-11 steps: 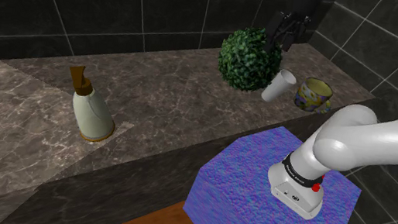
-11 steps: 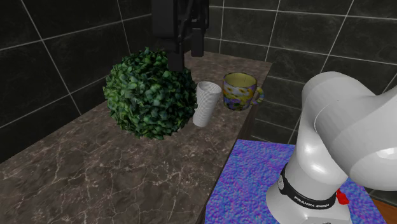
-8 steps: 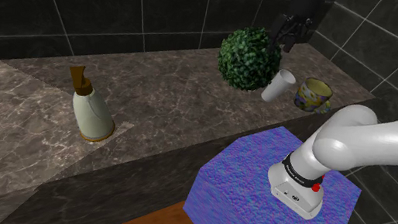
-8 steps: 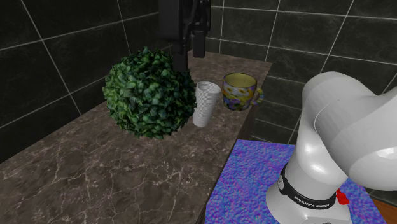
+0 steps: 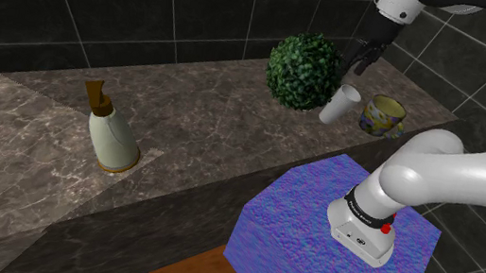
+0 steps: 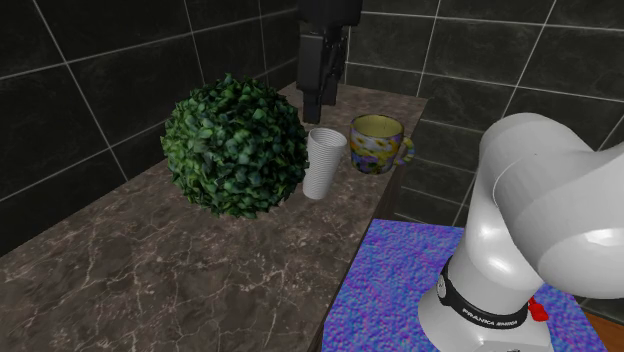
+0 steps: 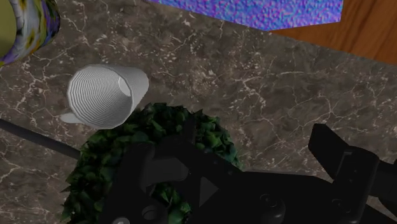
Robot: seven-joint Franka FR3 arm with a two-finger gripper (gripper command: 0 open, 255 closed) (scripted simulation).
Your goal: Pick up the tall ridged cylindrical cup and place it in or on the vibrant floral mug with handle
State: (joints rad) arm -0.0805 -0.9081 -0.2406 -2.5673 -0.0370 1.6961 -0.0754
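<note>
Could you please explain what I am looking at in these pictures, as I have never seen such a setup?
It is a simulated white robot arm standing on a blue-purple box. One picture looks down from beside the box, one from another spot by the counter, and one from a camera on the hand. On the marbled counter are a leafy green ball, a white ridged cup, a flowery mug and a pale bottle. The black end effector hovers above the ball and cup, fingers apart, holding nothing.

White ridged cup (image 6: 323, 163); yellow mug (image 6: 378, 145), seemingly purple-blue florals; green leafy ball (image 6: 235, 145); white-veined brown counter (image 6: 150, 270).
</note>
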